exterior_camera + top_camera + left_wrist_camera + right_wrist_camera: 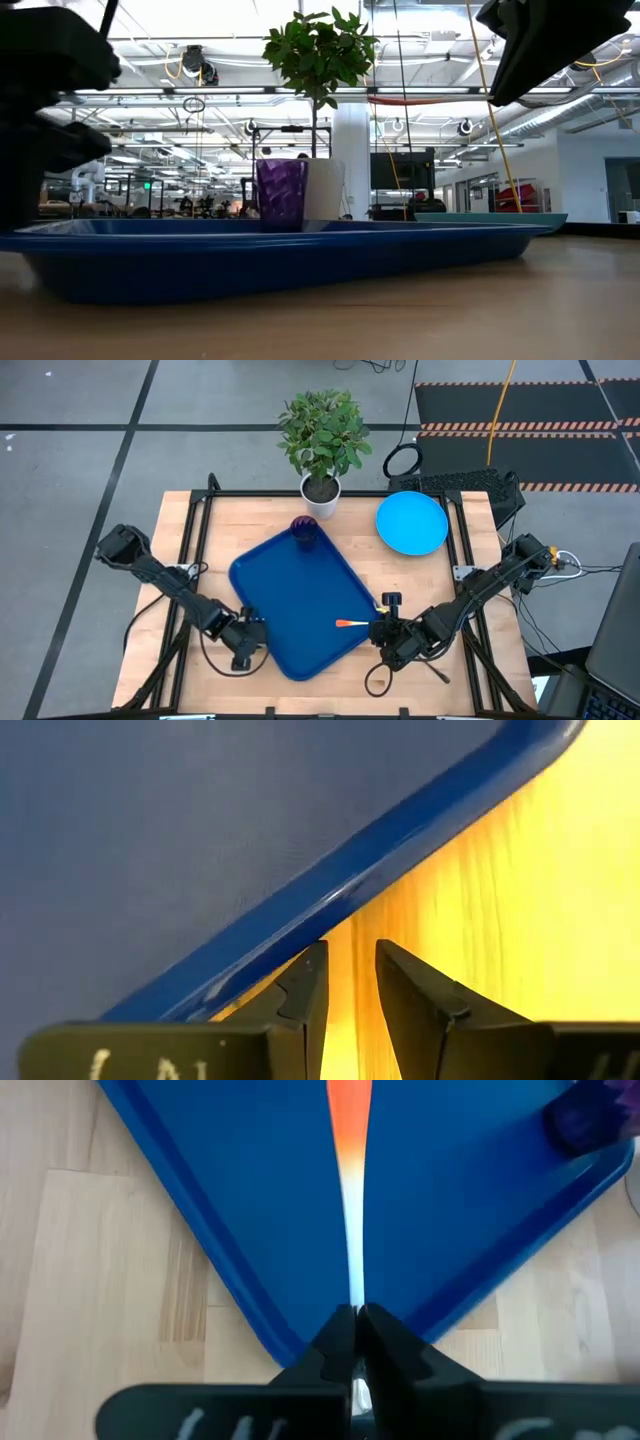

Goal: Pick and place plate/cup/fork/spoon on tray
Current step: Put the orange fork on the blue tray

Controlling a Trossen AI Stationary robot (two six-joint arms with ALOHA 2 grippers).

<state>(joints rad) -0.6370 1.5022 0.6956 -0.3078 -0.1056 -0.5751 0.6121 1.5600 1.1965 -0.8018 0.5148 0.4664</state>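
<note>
Holding the fork clamped in our right gripper over the tray, we reckon next is lowering and letting go, while the left gripper sits part-open, empty, beside the rim, the plate waiting off-tray.

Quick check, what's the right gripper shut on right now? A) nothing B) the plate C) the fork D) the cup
C: the right gripper is pinched on the white part of the fork, whose orange handle reaches out over the tray.
</note>
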